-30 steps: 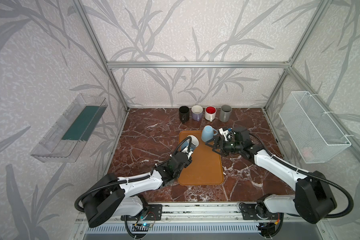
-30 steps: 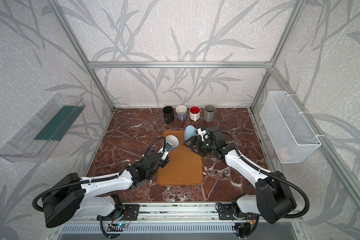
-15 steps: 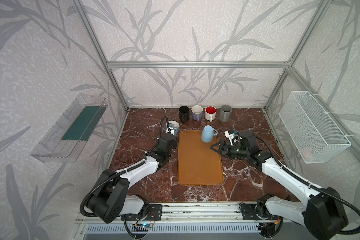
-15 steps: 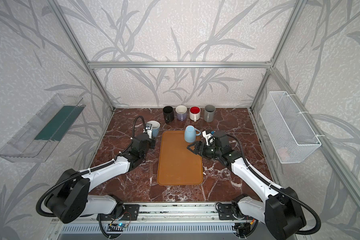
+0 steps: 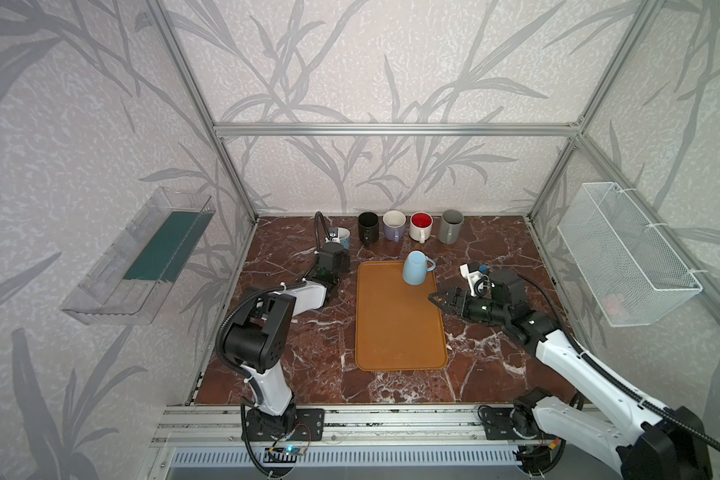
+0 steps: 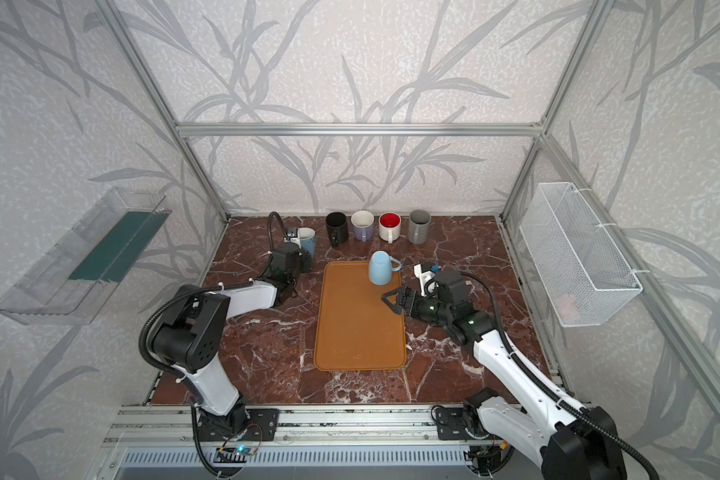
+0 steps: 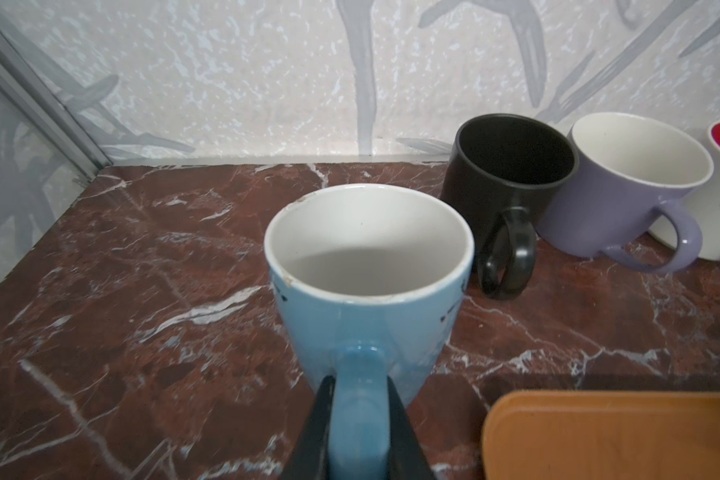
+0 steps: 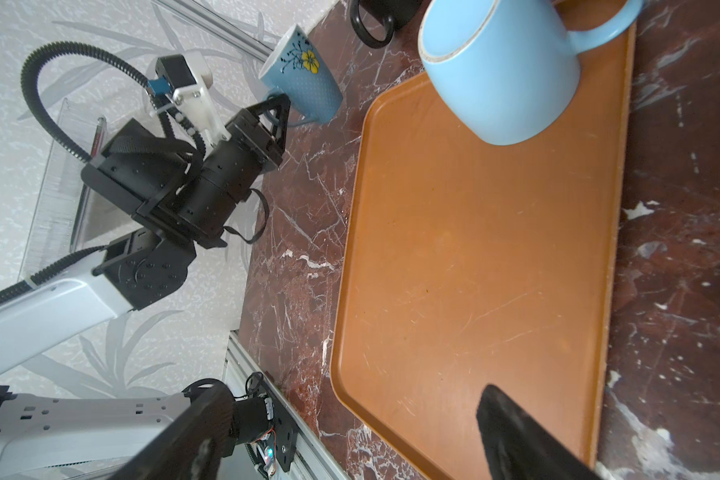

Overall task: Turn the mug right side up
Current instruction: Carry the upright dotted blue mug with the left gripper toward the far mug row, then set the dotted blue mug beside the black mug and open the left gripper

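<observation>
A blue flowered mug is upright at the back left, just left of the black mug. My left gripper is shut on its handle; whether its base touches the marble I cannot tell. A plain light blue mug stands upside down on the far end of the orange tray, handle to the right. My right gripper is open and empty over the tray's right edge, a little in front of that mug.
Black, lilac, red-lined white and grey mugs stand upright in a row along the back wall. A wire basket hangs on the right wall, a clear bin on the left wall.
My left arm carried the flowered mug off the tray to the back left and brought it upright. My right gripper drew back from the light blue mug, still open.
</observation>
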Robot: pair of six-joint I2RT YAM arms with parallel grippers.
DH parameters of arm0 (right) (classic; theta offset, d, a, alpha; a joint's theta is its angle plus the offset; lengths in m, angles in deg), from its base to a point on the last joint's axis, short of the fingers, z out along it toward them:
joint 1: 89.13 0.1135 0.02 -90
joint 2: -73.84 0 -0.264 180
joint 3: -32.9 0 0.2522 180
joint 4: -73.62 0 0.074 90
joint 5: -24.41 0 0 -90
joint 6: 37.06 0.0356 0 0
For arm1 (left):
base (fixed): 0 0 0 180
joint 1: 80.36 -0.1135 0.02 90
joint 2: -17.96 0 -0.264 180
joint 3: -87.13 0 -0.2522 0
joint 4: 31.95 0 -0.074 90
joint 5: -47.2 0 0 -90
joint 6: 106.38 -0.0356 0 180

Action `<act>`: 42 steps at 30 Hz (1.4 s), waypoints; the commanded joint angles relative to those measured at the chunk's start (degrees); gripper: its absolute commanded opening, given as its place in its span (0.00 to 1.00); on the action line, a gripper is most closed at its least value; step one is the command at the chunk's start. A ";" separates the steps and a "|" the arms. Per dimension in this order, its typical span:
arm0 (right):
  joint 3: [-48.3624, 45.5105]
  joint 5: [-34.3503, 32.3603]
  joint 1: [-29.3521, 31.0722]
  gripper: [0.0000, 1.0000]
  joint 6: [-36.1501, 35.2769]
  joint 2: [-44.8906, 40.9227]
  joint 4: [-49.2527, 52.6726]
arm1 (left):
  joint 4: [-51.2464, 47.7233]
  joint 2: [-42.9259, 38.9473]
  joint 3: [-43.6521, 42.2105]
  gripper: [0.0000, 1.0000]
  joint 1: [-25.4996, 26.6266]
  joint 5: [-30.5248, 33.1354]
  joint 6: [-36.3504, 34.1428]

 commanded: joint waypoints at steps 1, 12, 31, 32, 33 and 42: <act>-0.67 -1.14 -0.26 0.93 -0.58 -1.54 1.88 | 6.58 2.31 4.48 0.00 -1.40 0.26 3.24; 0.24 -2.46 -1.23 0.92 -1.51 -3.83 6.05 | 11.27 11.05 10.64 0.00 -2.34 -3.29 4.08; 1.02 -3.34 -1.93 0.93 -1.97 -4.57 7.89 | 17.65 17.98 15.52 0.00 -2.51 -3.64 2.56; 1.05 -3.43 -1.93 0.92 -2.02 -4.65 7.86 | 18.22 18.38 15.60 0.00 -2.54 -3.56 2.43; 1.17 -3.52 -2.01 0.92 -1.97 -4.72 7.98 | 18.88 18.79 15.67 0.00 -2.55 -3.56 2.32; 1.34 -3.79 -2.05 0.92 -2.19 -4.85 8.36 | 24.77 21.32 14.38 0.17 -2.50 -5.40 2.12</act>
